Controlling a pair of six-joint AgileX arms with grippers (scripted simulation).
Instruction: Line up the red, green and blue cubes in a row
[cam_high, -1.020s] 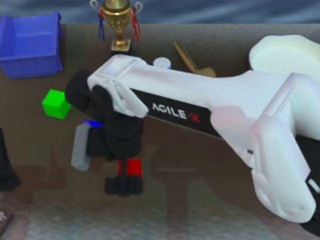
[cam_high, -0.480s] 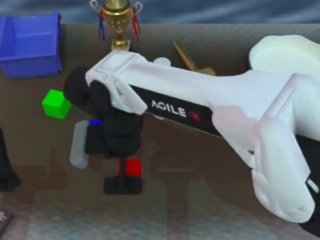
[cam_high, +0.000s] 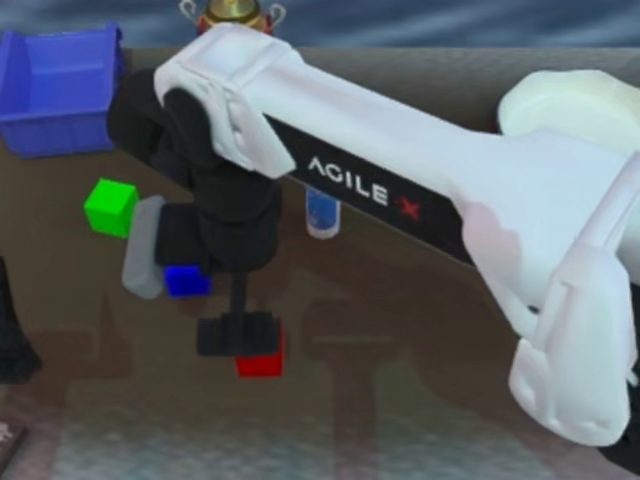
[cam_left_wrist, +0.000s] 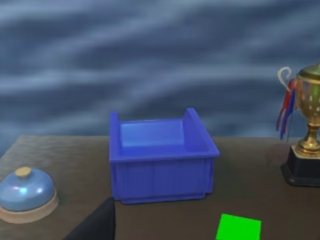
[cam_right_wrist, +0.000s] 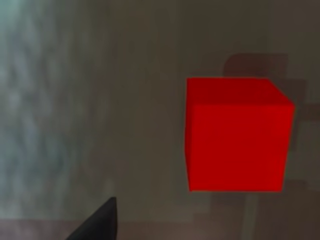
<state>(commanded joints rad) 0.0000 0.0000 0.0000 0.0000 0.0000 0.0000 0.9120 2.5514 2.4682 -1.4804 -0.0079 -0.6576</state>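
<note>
- The right gripper (cam_high: 238, 335) hangs over the table's left half, just above the red cube (cam_high: 262, 362); its fingers seem spread, touching nothing.
- The blue cube (cam_high: 187, 280) sits near the green cube (cam_high: 110, 206).
- The left arm (cam_high: 12, 335) stays parked at the left edge.

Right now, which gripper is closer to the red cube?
Right. The right gripper hangs just above the red cube, overlapping its edge; the left arm sits parked at the table's left edge.
</note>
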